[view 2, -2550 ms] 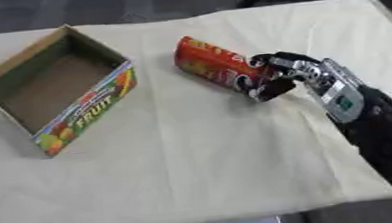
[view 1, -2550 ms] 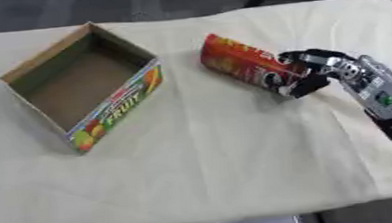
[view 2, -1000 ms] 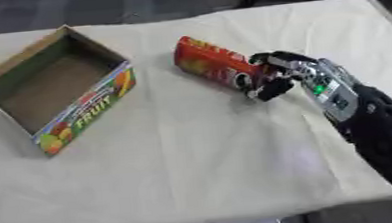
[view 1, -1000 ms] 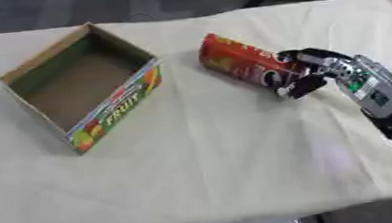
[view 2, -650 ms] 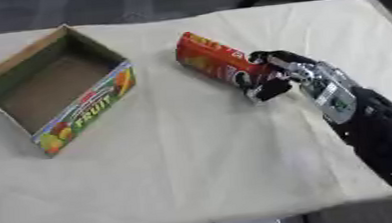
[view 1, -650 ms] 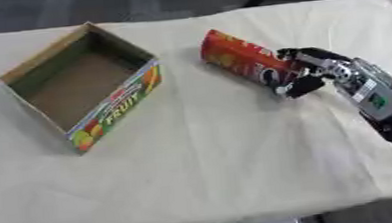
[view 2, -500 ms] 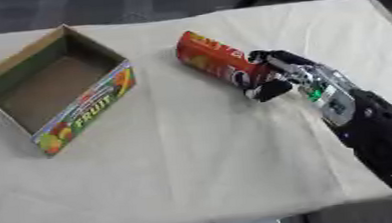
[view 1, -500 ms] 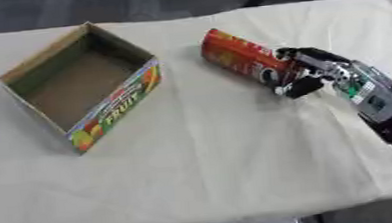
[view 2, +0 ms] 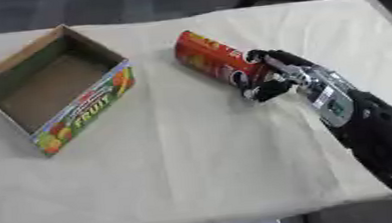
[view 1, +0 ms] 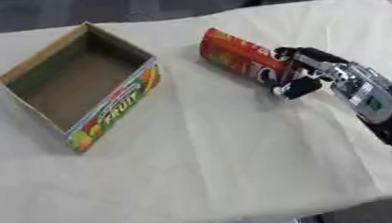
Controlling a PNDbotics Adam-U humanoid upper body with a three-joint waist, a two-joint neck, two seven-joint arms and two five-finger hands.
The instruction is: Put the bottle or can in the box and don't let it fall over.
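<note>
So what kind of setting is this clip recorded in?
Probably a lab or test bench: a table under a cream cloth, holding only an open fruit box and a red can that the right hand grips.

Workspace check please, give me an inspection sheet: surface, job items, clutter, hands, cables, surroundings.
Surface: table under a cream cloth, slightly wrinkled.
Job's things: red can lying on its side, right of centre; open cardboard box with fruit print at left, upright, nothing seen inside.
Clutter: nothing seen.
Hands: right hand curled round the can's near end; left hand not in view.
Cables: nothing seen.
Surroundings: dark floor and dark shapes past the far edge, too blurred to tell.
</note>
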